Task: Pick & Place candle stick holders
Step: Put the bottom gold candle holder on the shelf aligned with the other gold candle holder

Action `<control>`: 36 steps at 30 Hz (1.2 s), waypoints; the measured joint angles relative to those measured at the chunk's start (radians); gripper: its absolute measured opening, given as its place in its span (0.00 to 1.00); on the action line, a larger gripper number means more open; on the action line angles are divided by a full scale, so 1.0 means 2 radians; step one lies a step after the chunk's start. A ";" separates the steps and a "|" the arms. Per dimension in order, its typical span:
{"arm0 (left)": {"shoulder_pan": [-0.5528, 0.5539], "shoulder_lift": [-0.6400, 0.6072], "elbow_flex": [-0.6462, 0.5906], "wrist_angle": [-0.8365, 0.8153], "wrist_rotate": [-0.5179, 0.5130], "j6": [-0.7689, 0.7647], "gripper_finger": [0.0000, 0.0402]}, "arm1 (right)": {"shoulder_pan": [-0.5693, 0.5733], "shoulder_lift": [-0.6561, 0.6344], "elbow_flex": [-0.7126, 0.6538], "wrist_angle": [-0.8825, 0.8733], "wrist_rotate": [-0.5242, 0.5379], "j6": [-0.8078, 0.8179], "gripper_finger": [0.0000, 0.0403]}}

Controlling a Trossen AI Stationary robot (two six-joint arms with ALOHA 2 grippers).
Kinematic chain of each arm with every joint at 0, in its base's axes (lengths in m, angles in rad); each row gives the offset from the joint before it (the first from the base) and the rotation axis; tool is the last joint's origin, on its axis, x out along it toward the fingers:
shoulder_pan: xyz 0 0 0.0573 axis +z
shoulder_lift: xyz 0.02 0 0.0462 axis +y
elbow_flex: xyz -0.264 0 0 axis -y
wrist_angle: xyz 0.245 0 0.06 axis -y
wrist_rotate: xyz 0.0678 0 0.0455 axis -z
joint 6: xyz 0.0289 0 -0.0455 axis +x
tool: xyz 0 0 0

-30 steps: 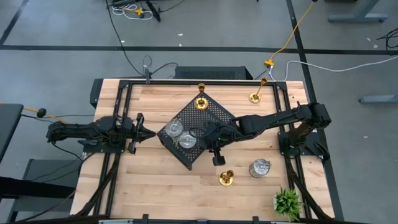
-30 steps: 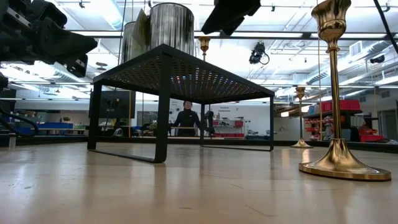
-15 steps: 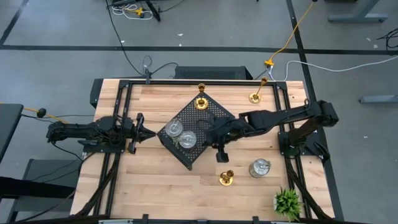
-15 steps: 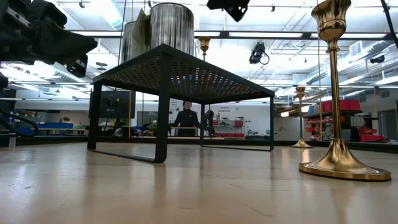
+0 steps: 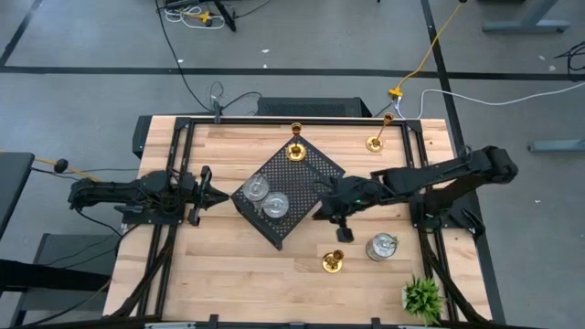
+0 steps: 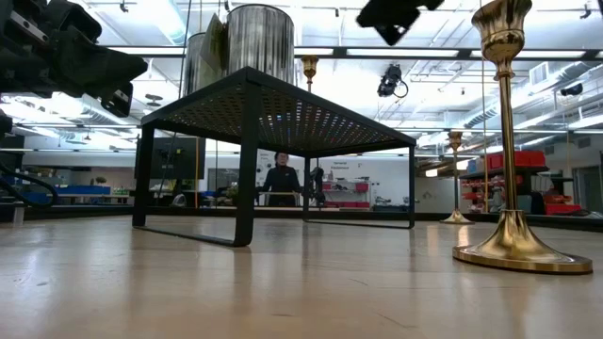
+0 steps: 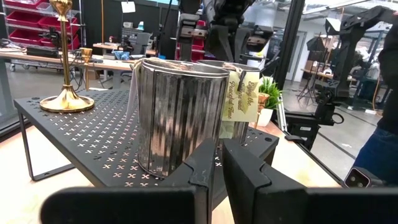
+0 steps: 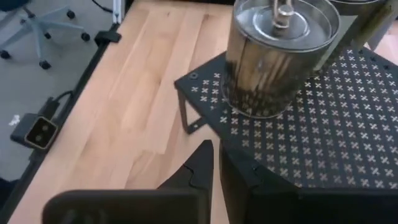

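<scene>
Two squat silver candle stick holders (image 5: 254,190) (image 5: 274,203) stand on the black perforated tray (image 5: 306,174). A gold holder (image 5: 295,151) stands on the tray's far corner. On the table stand another gold holder (image 5: 375,142) at the far right, a third (image 5: 333,262) near the front, and a silver holder (image 5: 381,246) beside it. My right gripper (image 5: 320,206) hangs shut over the tray's right edge with nothing in it; the nearer silver holder (image 8: 280,56) stands ahead of it. My left gripper (image 7: 217,163) waits shut at the table's left, pointing level at the tray.
A small green plant (image 5: 422,294) stands at the near right corner. The tray stands on legs, with open space under it (image 6: 283,188). A black frame (image 5: 274,121) runs along the table's edges. Bare wood lies in front of the tray.
My right gripper has drawn back from over the tray's middle toward the table's right edge and risen a little. Both silver holders on the tray stay where they were.
</scene>
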 joint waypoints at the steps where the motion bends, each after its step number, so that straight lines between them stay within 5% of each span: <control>1: 0.000 0.000 0.000 0.000 0.000 0.000 0.10 | 0.001 -0.010 -0.013 0.003 0.000 0.000 0.08; 17: 0.000 0.000 0.000 0.000 0.000 0.000 0.10 | 0.002 -0.109 -0.129 0.010 -0.003 0.000 0.25; 27: 0.000 0.000 0.000 0.000 0.000 0.000 0.10 | 0.008 -0.118 -0.150 0.008 -0.005 0.000 0.49; 36: 0.000 0.000 0.000 0.000 0.000 0.000 0.10 | 0.030 -0.190 -0.202 0.022 -0.004 0.000 0.70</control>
